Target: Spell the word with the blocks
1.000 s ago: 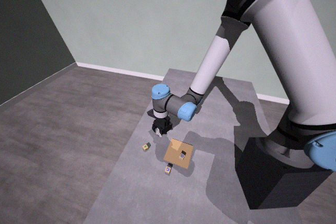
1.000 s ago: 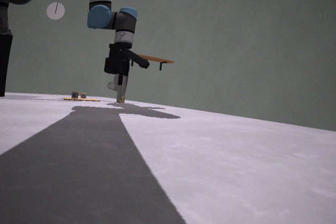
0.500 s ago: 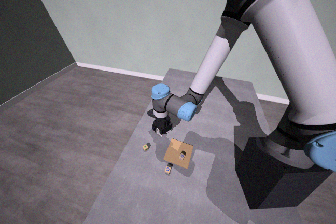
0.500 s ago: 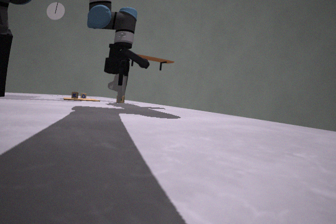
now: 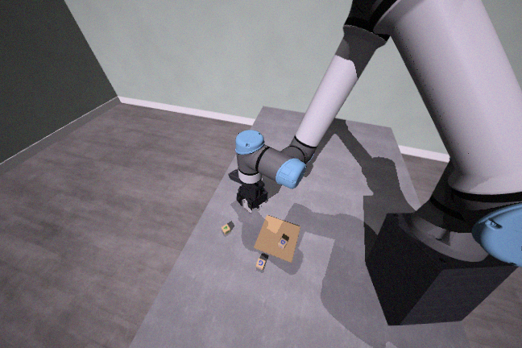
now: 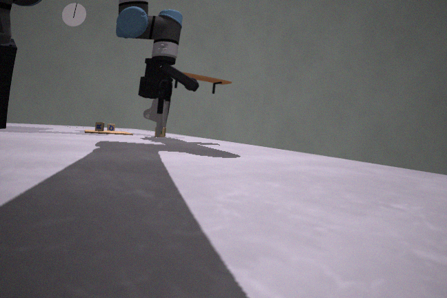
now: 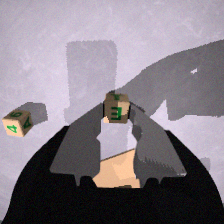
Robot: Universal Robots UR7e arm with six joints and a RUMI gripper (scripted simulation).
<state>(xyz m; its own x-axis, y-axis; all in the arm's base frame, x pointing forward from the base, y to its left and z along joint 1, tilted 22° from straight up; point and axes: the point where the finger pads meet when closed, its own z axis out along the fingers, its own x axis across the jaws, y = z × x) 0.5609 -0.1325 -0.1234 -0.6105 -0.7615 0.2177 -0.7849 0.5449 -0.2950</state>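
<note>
Tan mat [image 5: 270,242] [image 6: 108,132] [image 7: 117,170] bears one block [image 5: 283,242]; jaws pinching green-lettered block [image 6: 163,132] [image 7: 116,108]

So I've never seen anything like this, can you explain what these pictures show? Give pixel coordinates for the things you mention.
It's one robot arm [image 5: 329,96] [image 6: 166,30] with a two-fingered gripper [image 5: 249,208] [image 6: 160,134] [image 7: 115,105]. The top picture looks down from above, the exterior one looks low across the table [image 5: 213,303] [image 6: 301,210] [image 7: 30,40], and the wrist one looks along the fingers. One block [image 6: 163,132] [image 7: 116,113] is gripped between the fingertips, down at the table. A second block [image 5: 283,242] [image 6: 98,126] sits on the tan mat [image 5: 266,242] [image 6: 121,132] [image 7: 118,172], a blue-lettered one [image 5: 261,262] [image 6: 111,127] just beside it, and a green-lettered one [image 5: 226,228] [image 7: 17,123] farther off.
</note>
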